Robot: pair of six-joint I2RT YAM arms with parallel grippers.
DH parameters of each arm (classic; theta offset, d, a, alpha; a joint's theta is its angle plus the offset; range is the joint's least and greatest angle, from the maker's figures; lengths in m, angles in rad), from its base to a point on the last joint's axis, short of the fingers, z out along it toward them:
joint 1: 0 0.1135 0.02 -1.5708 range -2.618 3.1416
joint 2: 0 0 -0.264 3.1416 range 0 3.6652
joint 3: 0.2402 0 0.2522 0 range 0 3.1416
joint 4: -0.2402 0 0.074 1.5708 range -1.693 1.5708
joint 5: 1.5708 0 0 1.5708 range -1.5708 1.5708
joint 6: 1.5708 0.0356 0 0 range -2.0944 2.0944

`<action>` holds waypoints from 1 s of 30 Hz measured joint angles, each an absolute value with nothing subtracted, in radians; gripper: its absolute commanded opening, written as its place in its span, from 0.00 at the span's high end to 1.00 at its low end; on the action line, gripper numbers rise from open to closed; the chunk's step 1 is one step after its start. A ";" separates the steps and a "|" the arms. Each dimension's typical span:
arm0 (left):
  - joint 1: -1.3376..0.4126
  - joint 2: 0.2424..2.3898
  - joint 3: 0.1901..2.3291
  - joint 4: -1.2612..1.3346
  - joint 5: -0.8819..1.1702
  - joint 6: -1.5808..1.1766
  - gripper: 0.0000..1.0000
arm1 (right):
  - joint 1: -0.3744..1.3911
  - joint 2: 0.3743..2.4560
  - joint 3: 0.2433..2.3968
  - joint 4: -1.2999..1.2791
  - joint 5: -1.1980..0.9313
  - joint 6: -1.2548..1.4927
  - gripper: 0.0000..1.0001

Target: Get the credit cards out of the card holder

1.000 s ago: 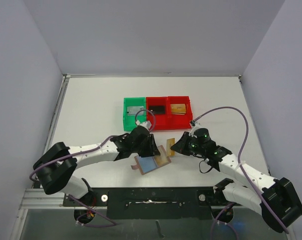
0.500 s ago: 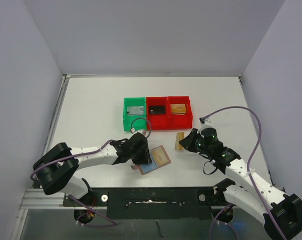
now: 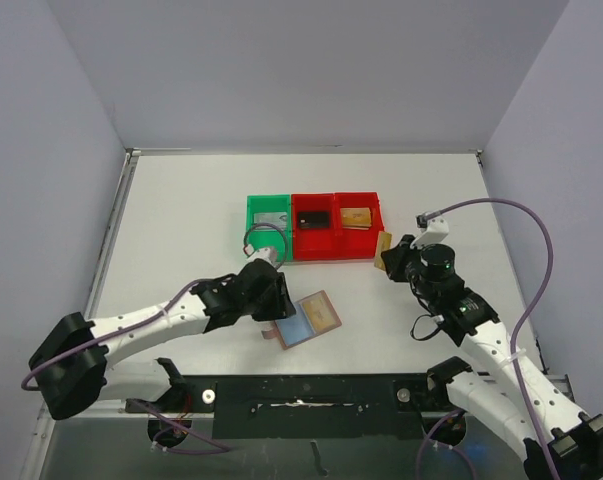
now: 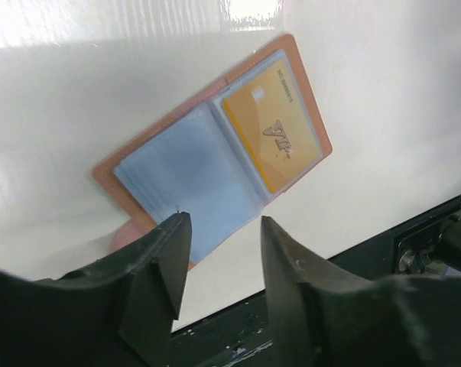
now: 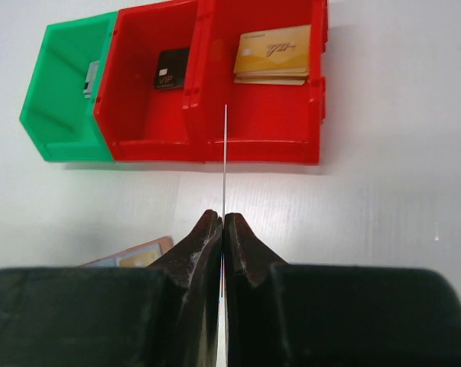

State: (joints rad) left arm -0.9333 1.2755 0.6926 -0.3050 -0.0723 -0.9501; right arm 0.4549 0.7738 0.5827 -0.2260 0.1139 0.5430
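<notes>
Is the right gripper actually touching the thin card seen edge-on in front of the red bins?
Touching. The right wrist view shows the right gripper shut on the card; the card's thin edge runs straight down into the seam between the closed fingers, with no gap on either side.

Two white arms with black joints

The left arm [image 3: 151,325] and right arm [image 3: 496,350] share one build: smooth white link shells between chunky black joint housings, the bulkiest at the shoulders. A thin purple cable [image 3: 546,240] loops loose off each arm (the right one's arc is far larger, ending in a small white connector). The left hand [image 4: 219,229] and right hand [image 5: 222,222] are matte black, with blocky fingers tapering to blunt tips.
</notes>
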 measured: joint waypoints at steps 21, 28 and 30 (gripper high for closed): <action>-0.361 0.917 0.778 -0.606 -0.068 -0.607 0.19 | -0.134 1.010 0.668 0.076 -0.534 0.418 1.00; -0.344 0.913 0.822 -0.617 -0.099 -0.542 0.19 | 0.105 1.147 0.823 -0.026 -0.468 -0.062 1.00; -0.343 0.903 0.822 -0.610 -0.127 -0.522 0.19 | 0.144 1.156 0.852 -0.059 -0.445 -0.208 1.00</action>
